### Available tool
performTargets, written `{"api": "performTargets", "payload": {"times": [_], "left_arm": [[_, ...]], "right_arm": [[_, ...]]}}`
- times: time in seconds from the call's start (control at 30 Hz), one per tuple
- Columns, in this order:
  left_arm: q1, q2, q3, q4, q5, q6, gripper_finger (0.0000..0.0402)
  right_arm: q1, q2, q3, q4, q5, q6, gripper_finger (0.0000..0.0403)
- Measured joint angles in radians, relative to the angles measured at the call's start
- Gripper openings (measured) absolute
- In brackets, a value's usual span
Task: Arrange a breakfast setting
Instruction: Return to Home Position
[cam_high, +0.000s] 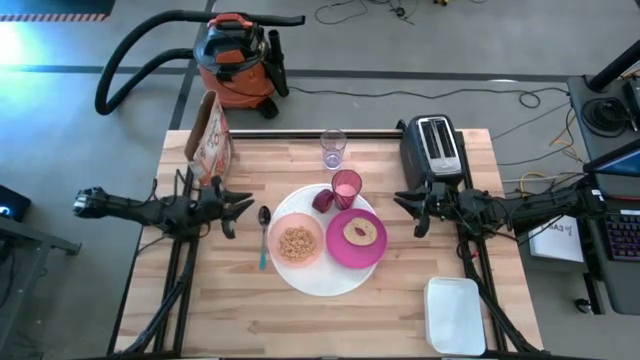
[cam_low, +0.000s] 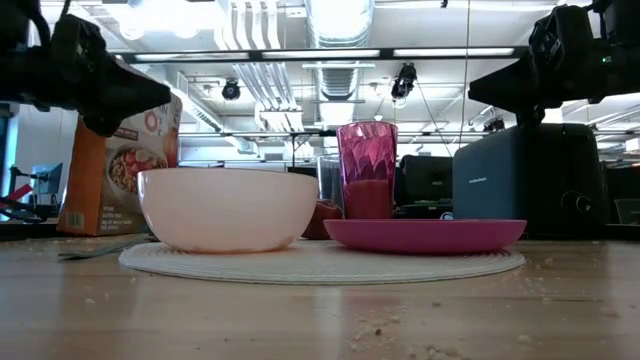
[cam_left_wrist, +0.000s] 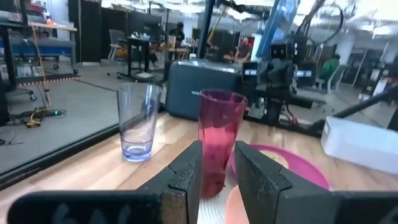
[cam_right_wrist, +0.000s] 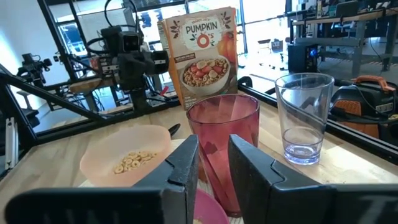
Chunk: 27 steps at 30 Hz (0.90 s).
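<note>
Breakfast setting (cam_high: 318, 268) sits mid-table and reads as fully laid. The large white round mat (cam_high: 325, 286) carries the pale pink bowl (cam_high: 275, 245) of cereal (cam_high: 296, 243) on its left half. The magenta plate (cam_high: 345, 258), with a round tan pastry (cam_high: 360, 232) on it, overhangs the mat's right edge. Food in the middle, then, where a diner would want it.

The teal-handled spoon (cam_high: 264, 240) lies on bare wood just beside the mat's left rim, bowl end pointing to the far side, ready for a hand. At the far rim the translucent pink cup (cam_high: 346, 187) stands upright with a dark red fruit (cam_high: 324, 201) beside it. The clear glass (cam_high: 333, 148) stands farther back, off the mat. Drinks behind the food, out of the eating path.

Now the arms. The left gripper (cam_high: 238, 213) hovers just left of the spoon, its fingers (cam_left_wrist: 186, 180) slightly apart with nothing between them. The right gripper (cam_high: 408, 213) mirrors it beyond the magenta plate, in front of the toaster (cam_high: 432, 150), fingers (cam_right_wrist: 183, 168) likewise parted and empty. The low view shows both held high. That height, I judge, keeps them clear of the tall cup and glass for the retreat to rest. One thing to watch is the cereal box (cam_high: 208, 140) standing near the left arm.
</note>
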Motion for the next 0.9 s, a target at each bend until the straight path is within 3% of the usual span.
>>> {"api": "performTargets", "payload": {"times": [0.2, 0.9], "left_arm": [[0.000, -0.142, -0.010, -0.081, 0.025, -0.005, 0.0076], [0.002, -0.125, -0.003, -0.091, 0.034, 0.013, 0.0076]], "right_arm": [[0.000, 0.000, 0.000, 0.000, 0.000, 0.000, 0.0082], [0.000, 0.000, 0.000, 0.000, 0.004, 0.000, 0.0086]]}}
